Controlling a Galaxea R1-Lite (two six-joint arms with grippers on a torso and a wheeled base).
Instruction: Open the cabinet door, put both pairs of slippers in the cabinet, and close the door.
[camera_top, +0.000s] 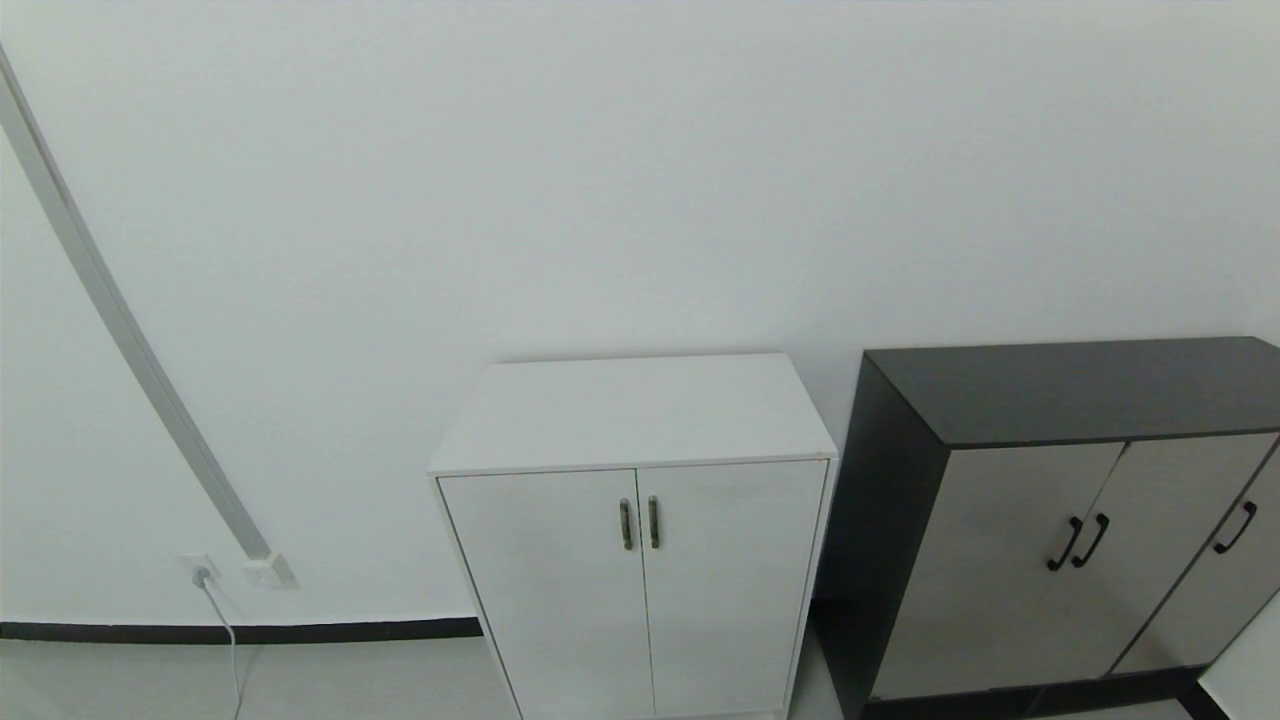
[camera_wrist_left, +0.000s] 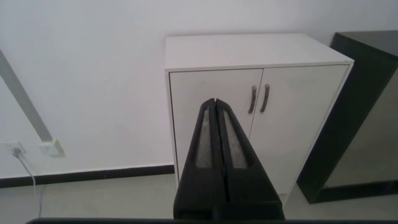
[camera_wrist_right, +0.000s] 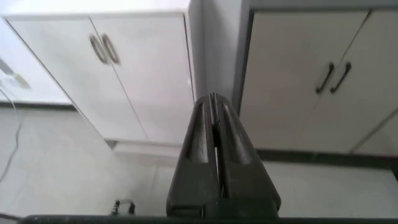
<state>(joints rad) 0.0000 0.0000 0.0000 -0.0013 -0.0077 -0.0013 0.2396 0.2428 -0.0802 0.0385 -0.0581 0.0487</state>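
A white two-door cabinet (camera_top: 640, 560) stands against the wall with both doors closed; its two metal handles (camera_top: 640, 523) meet at the middle. The left wrist view has the same cabinet (camera_wrist_left: 249, 124) ahead of my left gripper (camera_wrist_left: 215, 102), which is shut with nothing in it and held well back from the doors. My right gripper (camera_wrist_right: 213, 99) is shut and empty too, well above the floor in front of the gap between the white cabinet (camera_wrist_right: 124, 74) and the dark one.
A black cabinet with grey doors and black handles (camera_top: 1060, 520) stands right beside the white one. A wall socket with a plugged cable (camera_top: 205, 578) and a slanted cable duct (camera_top: 120, 320) sit at the left. Grey floor lies in front.
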